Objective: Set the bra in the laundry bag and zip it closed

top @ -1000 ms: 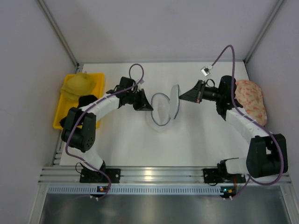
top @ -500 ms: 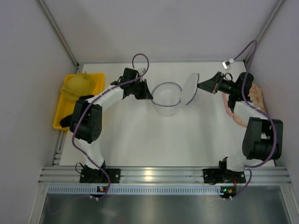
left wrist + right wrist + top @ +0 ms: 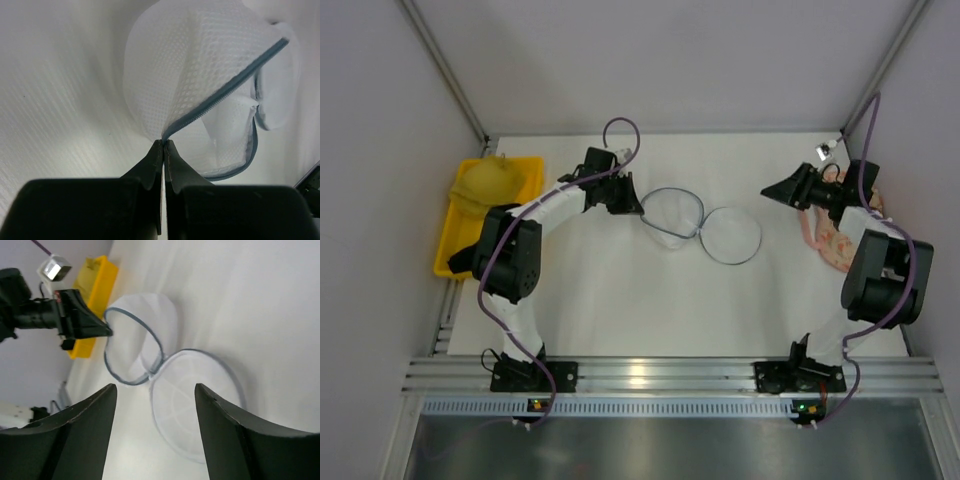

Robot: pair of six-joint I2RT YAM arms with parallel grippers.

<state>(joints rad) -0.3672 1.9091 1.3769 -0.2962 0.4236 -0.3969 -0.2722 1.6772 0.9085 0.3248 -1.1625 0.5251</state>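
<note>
The laundry bag [image 3: 730, 236] lies opened out in the middle of the table as two round mesh halves joined at one point. Its left half [image 3: 200, 75] stands tilted up, and my left gripper [image 3: 638, 208] is shut on that half's dark zipper rim [image 3: 164, 142]. The right half [image 3: 197, 400] lies flat on the table. My right gripper [image 3: 767, 192] hangs open to the right of it, apart from it, with nothing between its fingers [image 3: 155, 387]. The bra is in view.
A yellow tray [image 3: 455, 240] at the left edge holds a mustard-yellow bra [image 3: 490, 180]. A pink floral bra [image 3: 835, 240] lies at the right edge under my right arm. White walls close in the table on three sides.
My right gripper opened and let go of the bag's right half, which dropped flat onto the table. The right arm drew back to the right. My left gripper kept its hold.
</note>
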